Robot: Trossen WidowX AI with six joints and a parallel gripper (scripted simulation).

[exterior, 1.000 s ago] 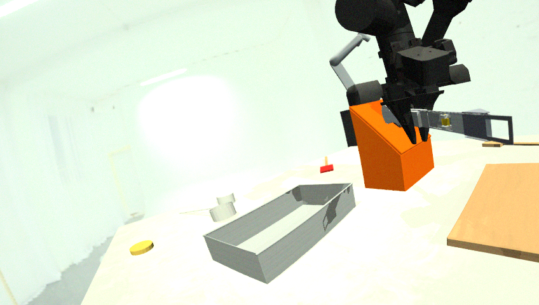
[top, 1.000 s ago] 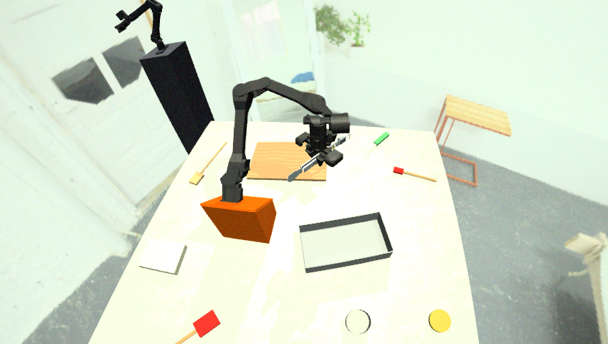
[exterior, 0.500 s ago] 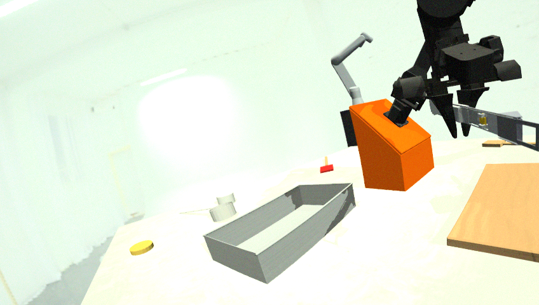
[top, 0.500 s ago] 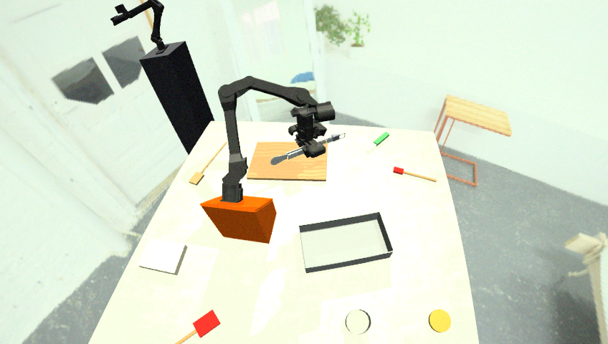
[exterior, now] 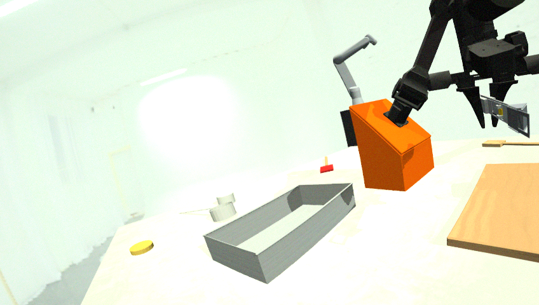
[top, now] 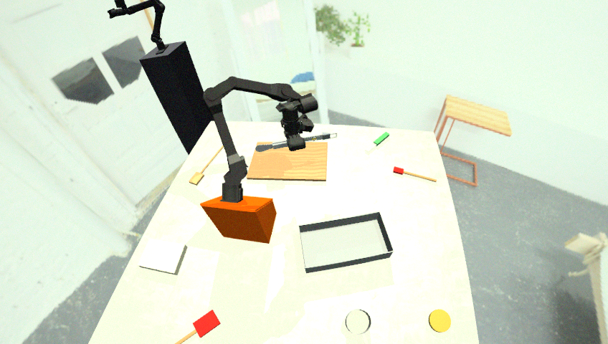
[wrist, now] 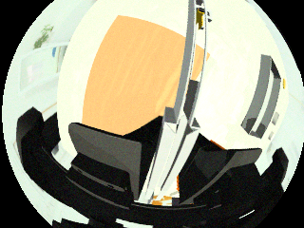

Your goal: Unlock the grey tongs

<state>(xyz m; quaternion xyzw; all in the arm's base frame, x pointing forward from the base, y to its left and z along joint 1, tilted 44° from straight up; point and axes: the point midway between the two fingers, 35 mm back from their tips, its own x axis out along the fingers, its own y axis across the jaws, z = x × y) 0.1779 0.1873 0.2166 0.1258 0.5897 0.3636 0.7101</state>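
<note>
My gripper [top: 295,144] [exterior: 487,122] [wrist: 170,122] is shut on the grey tongs [top: 272,145] [exterior: 508,113] [wrist: 190,95]. It grips them around mid-length and holds them roughly level in the air. They hang over the back edge of the wooden board [top: 290,165] [exterior: 499,211] [wrist: 128,81], clear of its surface. The hinge end with the small yellow lock [top: 313,137] [exterior: 499,111] points right in the top view, and the tips point left. The two tong arms lie close together in the wrist view. The roasting tin [top: 386,239] [exterior: 287,245] [wrist: 261,95] stands empty nearer the front of the table.
The arm's orange base [top: 241,217] [exterior: 393,150] stands left of the tin. A wooden spatula [top: 200,174], a green bar [top: 381,138] and a red-headed stick [top: 405,171] lie around the board. A white block [top: 162,255], a red paddle [top: 206,324], a white disc [top: 357,322] and a yellow disc [top: 439,320] lie near the front.
</note>
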